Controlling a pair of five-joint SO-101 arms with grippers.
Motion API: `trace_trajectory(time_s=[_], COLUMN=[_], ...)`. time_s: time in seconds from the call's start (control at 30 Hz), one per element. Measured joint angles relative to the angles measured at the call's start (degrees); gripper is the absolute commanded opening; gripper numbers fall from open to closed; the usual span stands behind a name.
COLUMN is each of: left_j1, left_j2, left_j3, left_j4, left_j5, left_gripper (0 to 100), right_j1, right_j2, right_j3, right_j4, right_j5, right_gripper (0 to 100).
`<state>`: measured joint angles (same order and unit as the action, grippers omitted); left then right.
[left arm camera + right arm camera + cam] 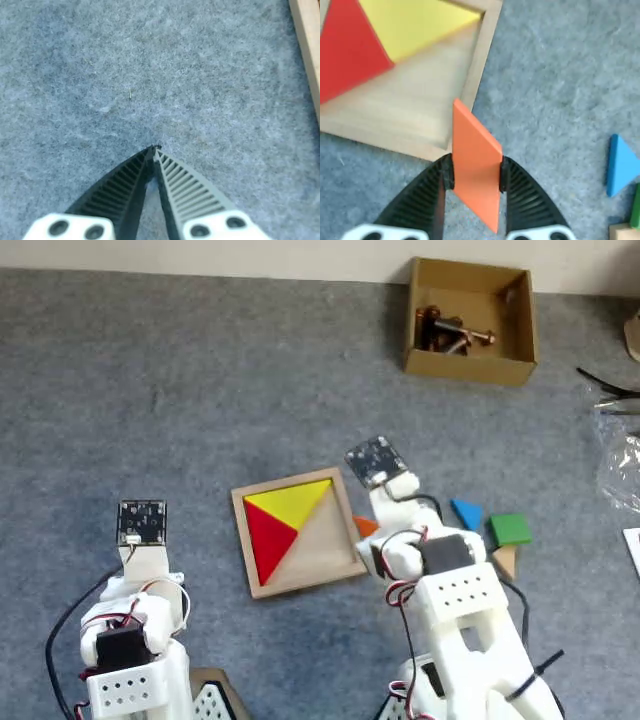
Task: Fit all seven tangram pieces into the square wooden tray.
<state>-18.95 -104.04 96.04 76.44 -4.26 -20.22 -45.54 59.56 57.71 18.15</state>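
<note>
The square wooden tray (pixel 345 530) lies mid-table with a yellow triangle (pixel 290 501) and a red triangle (pixel 268 536) in its far and left parts. My right gripper (pixel 476 172) is shut on an orange parallelogram piece (pixel 476 177), held over the tray's right rim (pixel 479 65); the same orange piece (pixel 366 527) peeks out beside the arm. A blue triangle (pixel 467 513), a green square (pixel 511 529) and a tan piece (pixel 506 560) lie on the carpet right of the tray. My left gripper (pixel 154 148) is shut, empty, over bare carpet left of the tray.
A cardboard box (pixel 470 320) holding copper-coloured parts stands at the far right. Cables and a clear plastic bag (pixel 622 470) lie at the right edge. Grey carpet covers the table, with open room on the left and far side.
</note>
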Motion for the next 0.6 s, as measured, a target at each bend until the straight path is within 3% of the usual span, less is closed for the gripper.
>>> trace_trajectory(time_s=[0.27, 0.6], left_j1=[0.00, 0.00], left_j2=[0.00, 0.00], left_j3=[0.00, 0.00], left_j4=[0.00, 0.00], left_j5=[0.00, 0.00], left_gripper=[1, 1], right_j1=[6.33, 9.41], right_j2=[16.35, 25.23], right_j3=[-11.16, -24.00], right_j4=[-1.49, 7.56], right_j5=[-5.80, -1.14], right_gripper=[0.9, 1.0])
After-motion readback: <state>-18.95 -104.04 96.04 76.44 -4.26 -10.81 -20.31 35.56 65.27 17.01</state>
